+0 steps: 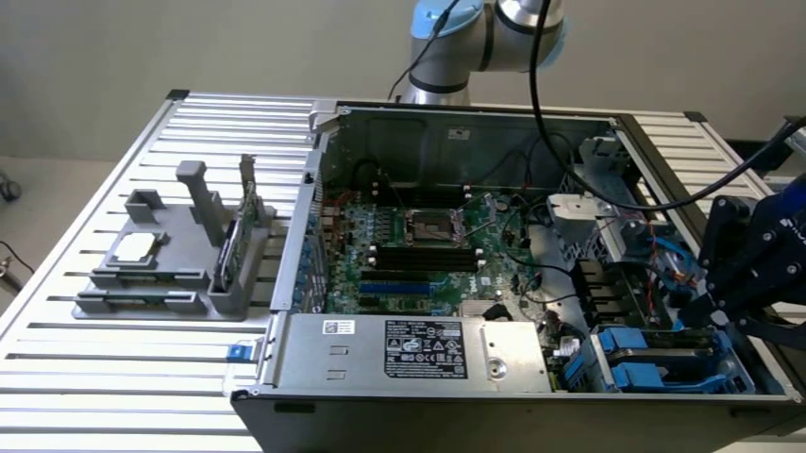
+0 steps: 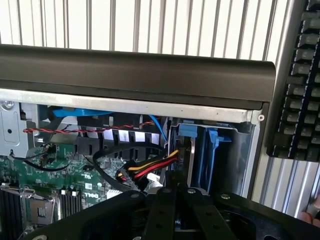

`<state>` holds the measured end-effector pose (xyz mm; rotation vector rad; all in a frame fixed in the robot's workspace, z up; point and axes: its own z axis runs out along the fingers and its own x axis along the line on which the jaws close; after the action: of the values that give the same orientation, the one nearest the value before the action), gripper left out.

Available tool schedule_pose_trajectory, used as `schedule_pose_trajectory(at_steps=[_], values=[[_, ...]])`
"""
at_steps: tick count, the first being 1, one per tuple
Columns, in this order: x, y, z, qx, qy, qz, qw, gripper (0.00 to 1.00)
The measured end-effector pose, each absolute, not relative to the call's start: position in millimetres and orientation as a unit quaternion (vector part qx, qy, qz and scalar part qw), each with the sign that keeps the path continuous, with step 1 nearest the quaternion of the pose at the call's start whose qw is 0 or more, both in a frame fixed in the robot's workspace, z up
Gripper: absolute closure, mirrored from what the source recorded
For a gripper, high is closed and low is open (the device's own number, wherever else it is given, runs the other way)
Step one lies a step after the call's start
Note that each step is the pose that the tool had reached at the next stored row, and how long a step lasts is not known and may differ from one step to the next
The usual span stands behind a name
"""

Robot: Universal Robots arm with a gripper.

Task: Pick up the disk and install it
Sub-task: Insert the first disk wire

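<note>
Work stands at the grasp, by my reading. The black end effector (image 1: 705, 316) reaches down into the lower right of the exterior view, inside the open black-and-silver computer case (image 1: 441, 118) that lies on the slatted aluminium counter (image 1: 113, 377). Its fingers are pressed together. Their tips are hidden behind its own dark body, so actual contact with anything cannot be made out.

The disk (image 1: 643, 373), a flat silver-grey metal drive framed by a blue plastic carrier, sits in the drive corner of the case, just beneath the end effector at the lower right of the exterior view. In the wrist view the blue carrier stands edge-on near the middle of the frame, directly in line with the end effector's centre and next to a bundle of red, yellow and black wires (image 2: 150, 167). That suggests the closed fingers are at the disk's edge, though a firm pinch is not visible.

The disk is not raised clear of the case and sits low among the blue fittings. Lifting and seating both look undone, as far as these views tell. The green motherboard (image 1: 416, 245) and the long grey labelled power box (image 1: 416, 349) lie apart from the end effector.
</note>
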<state>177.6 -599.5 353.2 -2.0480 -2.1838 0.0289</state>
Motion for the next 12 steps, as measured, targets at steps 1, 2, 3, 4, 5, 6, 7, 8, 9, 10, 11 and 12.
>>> schedule_pose_trajectory(at_steps=[1, 2, 3, 4, 5, 6, 7, 8, 9, 10, 11, 12], values=[[177.6, -599.9, 353.2, -0.682, -0.727, 0.01, 0.074, 0.89], [177.6, -600.5, 353.3, -0.683, -0.727, 0.01, 0.074, 0.89], [177.6, -601.3, 353.4, -0.683, -0.727, 0.01, 0.074, 0.89], [177.7, -602.3, 353.5, -0.684, -0.726, 0.01, 0.074, 0.89], [177.8, -603.1, 353.6, -0.685, -0.725, 0.01, 0.075, 0.89], [178.3, -603.8, 353.5, -0.685, -0.724, 0.01, 0.075, 0.89], [178.9, -604.2, 353.6, -0.686, -0.724, 0.01, 0.075, 0.89], [179.7, -604.4, 353.5, -0.686, -0.724, 0.01, 0.075, 0.89], [180.3, -604.4, 353.5, -0.686, -0.724, 0.01, 0.075, 0.89], [180.8, -604.5, 353.5, -0.686, -0.724, 0.009, 0.076, 0.89], [181.2, -604.8, 353.4, -0.686, -0.724, 0.009, 0.076, 0.89], [181.5, -605.5, 353.3, -0.686, -0.724, 0.008, 0.077, 0.89]])
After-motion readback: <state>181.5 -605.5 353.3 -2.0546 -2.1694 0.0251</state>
